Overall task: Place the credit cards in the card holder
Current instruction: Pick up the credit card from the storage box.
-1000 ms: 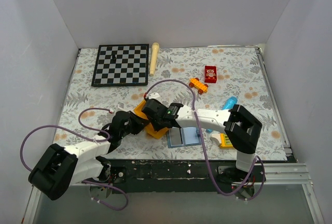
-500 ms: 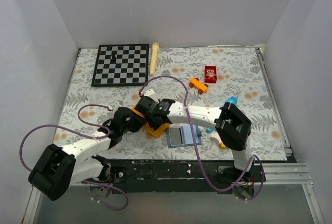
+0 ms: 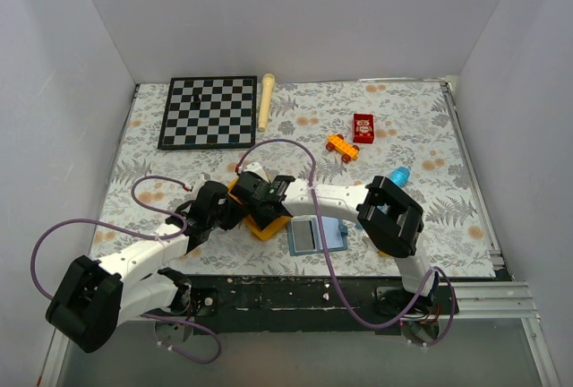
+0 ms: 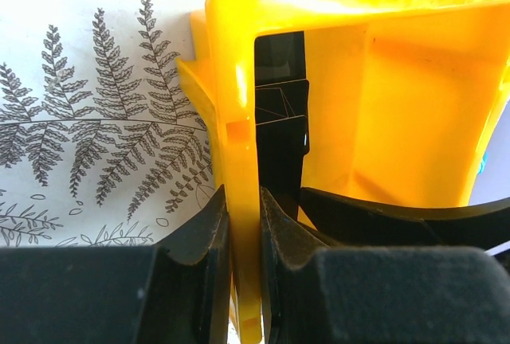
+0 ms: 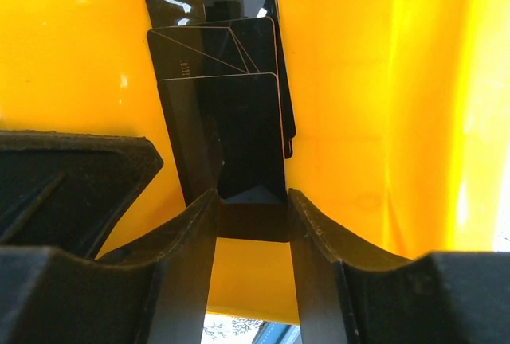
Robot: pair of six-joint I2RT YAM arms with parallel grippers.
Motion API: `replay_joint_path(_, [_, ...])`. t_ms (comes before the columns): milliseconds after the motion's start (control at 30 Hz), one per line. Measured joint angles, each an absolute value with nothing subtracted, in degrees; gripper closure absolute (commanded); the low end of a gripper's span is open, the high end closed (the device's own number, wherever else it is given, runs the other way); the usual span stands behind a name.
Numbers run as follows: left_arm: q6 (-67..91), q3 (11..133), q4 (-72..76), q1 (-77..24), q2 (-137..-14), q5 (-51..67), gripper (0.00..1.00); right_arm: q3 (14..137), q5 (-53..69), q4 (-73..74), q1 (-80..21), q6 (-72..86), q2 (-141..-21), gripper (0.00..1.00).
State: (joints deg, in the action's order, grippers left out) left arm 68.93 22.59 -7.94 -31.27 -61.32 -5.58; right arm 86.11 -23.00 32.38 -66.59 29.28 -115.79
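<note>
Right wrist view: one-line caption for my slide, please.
Right hand inside the yellow plastic box, its fingers flanking the glossy black rectangular cards in it.

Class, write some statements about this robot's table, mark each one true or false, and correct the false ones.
1. The left gripper is clamped on a wall of the yellow box. True.
2. The card holder lies folded shut. False: it lies open on the table beside the yellow box.
3. The credit cards stand inside the yellow box. True.
4. The red box sits on the chessboard. False: it lies on the tablecloth, right of the board, beside the orange toy car.
5. A black card sits between the fingers of the right gripper. True.
</note>
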Motion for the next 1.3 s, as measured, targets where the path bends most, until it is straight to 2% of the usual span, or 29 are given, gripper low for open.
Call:
replay_joint_path(367, [68.0,24.4,-10.9,-31.3,-61.7,-6.5,1.00,78.1,-16.5,22.2,-64.0,29.1,-111.8,0.67])
replay_joint_path(833, [67.2,25.7,-11.6,-31.2,-63.2,-6.3,1.00,67.0,-10.7,8.7,-61.9,29.5,-103.6,0.70])
replay_joint_path(1300, [67.1,25.9,-11.7,-31.1,-63.5,-6.4,1.00,65.0,-5.1,2.9,-60.1,29.6,-103.0,0.75])
